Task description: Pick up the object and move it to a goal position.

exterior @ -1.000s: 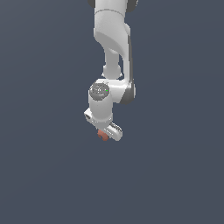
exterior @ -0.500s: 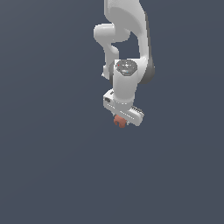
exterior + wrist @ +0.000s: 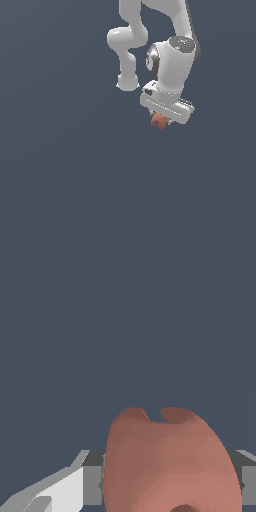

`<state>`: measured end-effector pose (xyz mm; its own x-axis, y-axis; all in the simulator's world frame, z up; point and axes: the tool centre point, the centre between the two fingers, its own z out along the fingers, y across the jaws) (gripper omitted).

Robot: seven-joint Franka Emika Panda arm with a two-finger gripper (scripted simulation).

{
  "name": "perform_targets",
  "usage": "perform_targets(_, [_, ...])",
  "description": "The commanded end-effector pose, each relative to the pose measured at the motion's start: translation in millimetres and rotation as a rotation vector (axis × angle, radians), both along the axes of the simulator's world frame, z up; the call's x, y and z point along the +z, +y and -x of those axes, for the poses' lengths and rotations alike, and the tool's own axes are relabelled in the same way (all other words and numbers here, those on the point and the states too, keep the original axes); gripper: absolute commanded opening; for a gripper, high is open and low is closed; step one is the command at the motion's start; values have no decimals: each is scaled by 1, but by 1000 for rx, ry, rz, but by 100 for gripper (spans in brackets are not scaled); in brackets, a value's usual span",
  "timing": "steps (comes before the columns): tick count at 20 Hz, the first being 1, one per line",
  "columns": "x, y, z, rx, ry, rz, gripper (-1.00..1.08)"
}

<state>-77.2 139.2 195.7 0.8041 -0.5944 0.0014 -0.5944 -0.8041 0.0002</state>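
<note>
The object (image 3: 159,120) is a small reddish-brown lumpy piece with a notch. It hangs just under the white gripper (image 3: 162,121) in the exterior view, held between the fingers, which are shut on it. In the wrist view the object (image 3: 167,461) fills the space between the grey finger pads (image 3: 92,478), its notch pointing away from the camera. The white arm (image 3: 170,55) reaches down from above.
Only a flat, dark blue-grey background (image 3: 65,175) shows around the arm. No goal marker shows in either view.
The arm has swung toward the exterior view's right and upward, carrying the object with it. The gripper stays shut on the object.
</note>
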Motion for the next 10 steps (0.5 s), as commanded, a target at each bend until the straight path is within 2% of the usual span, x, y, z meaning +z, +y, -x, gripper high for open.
perform_targets(1, [14,19,10,-1,0,1,-100])
perform_targets(10, [42,60,26,-2,1,0,-100])
